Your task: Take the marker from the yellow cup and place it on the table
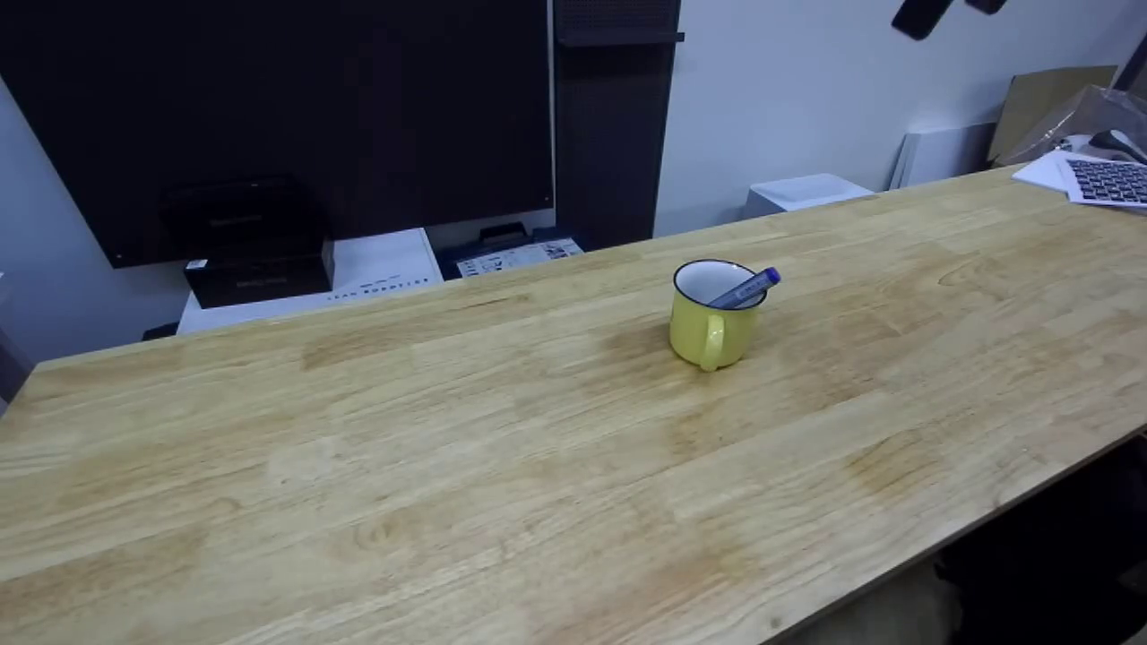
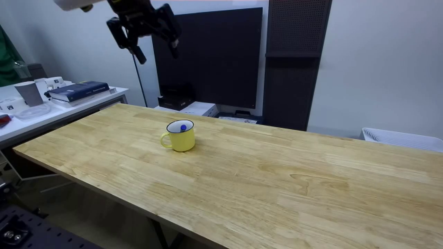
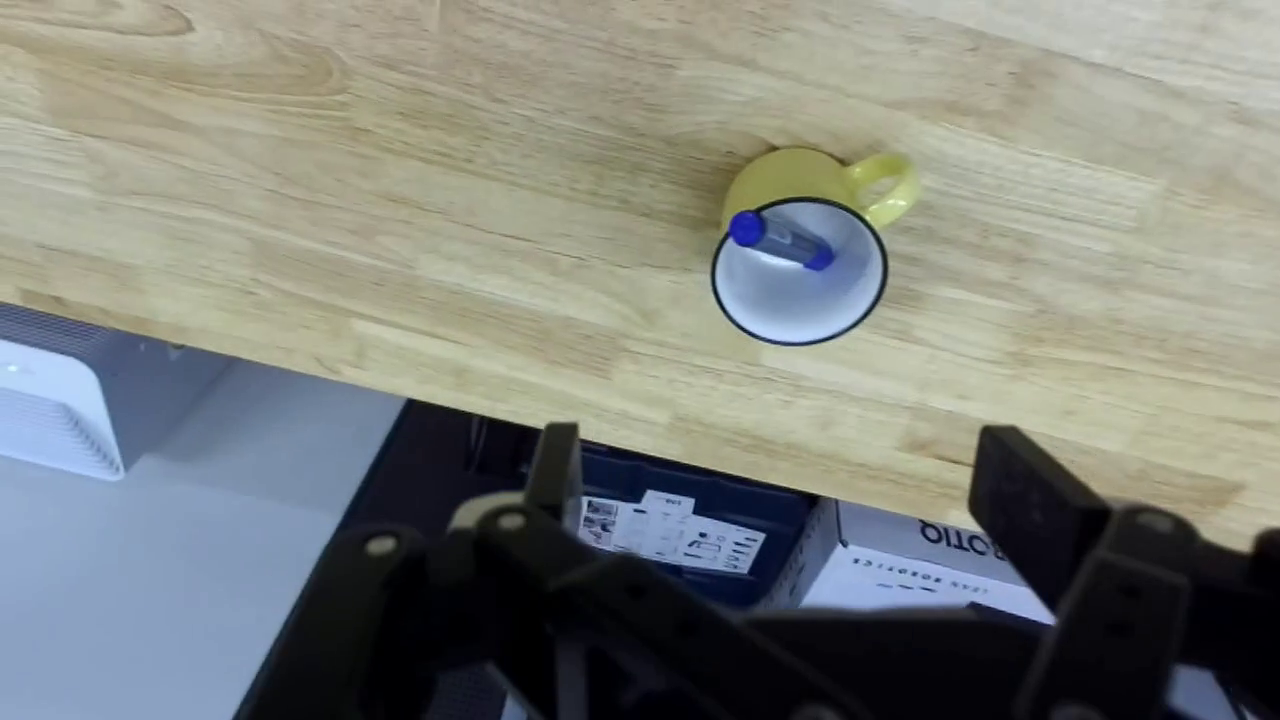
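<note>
High over the near part of the bench, it seems, the dark two-fingered jaws hang spread wide apart with nothing between them. The step in hand, I judge, is the approach: nothing is gripped yet. Below, the pale wooden bench of jointed planks (image 1: pixel 376 484) offers a broad run of bare wood from its near edge inward, which looks a safe place for setting down.

Farther in, well apart from that edge, stands the small yellow enamel-style cup with white inside and dark rim (image 2: pixel 187 141), upright, its handle toward the near left. The slim bluish-grey marker with blue ends (image 3: pixel 785 243) leans inside it, its upper end sticking out over the rim at the near right. The next move calls for bringing the jaws above that end, lining them up across it and descending without catching the rim; a pull against the lean might drag the cup.

Left and right of the cup there is open wood for swinging sideways. A bare strip also separates it from the far edge, beyond which sit a white cardboard box (image 1: pixel 383 260) and a dark blue case (image 3: pixel 745 505); a marker released there could roll off.
</note>
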You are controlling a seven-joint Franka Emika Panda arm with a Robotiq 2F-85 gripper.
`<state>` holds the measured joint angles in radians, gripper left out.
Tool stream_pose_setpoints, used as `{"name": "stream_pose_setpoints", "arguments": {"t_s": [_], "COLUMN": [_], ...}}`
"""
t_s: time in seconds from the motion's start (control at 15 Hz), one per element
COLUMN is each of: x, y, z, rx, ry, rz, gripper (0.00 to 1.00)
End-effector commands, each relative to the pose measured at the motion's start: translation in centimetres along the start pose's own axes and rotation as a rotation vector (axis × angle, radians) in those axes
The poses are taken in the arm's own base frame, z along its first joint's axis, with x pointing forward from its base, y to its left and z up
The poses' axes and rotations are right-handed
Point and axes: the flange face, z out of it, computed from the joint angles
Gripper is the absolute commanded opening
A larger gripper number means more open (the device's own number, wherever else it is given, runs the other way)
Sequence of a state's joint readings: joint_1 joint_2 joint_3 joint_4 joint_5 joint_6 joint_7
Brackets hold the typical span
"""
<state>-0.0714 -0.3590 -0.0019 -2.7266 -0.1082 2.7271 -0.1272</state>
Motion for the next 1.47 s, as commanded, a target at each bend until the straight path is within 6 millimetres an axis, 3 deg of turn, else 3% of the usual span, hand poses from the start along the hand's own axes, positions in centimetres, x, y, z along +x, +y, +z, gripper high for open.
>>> {"name": "stream_pose_setpoints", "arguments": {"t_s": [0.0, 0.07, 0.2, 0.33, 0.87, 1.33, 1.4], "x": [3.8, 1.3, 2.6, 3.1, 3.0, 5.2, 3.7], "y": [1.9, 1.3, 1.6, 1.7, 0.4, -1.0, -0.8], "z": [4.6, 2.4, 4.4, 5.1, 11.5, 17.6, 16.1], "rx": [0.000, 0.000, 0.005, 0.007, 0.103, 0.153, 0.138], "ry": [-0.063, -0.034, -0.062, -0.070, -0.210, -0.282, -0.261], "rz": [-0.009, 0.000, -0.002, -0.004, -0.157, -0.513, -0.428], "gripper": [1.00, 1.00, 1.00, 1.00, 1.00, 1.00, 1.00]}}
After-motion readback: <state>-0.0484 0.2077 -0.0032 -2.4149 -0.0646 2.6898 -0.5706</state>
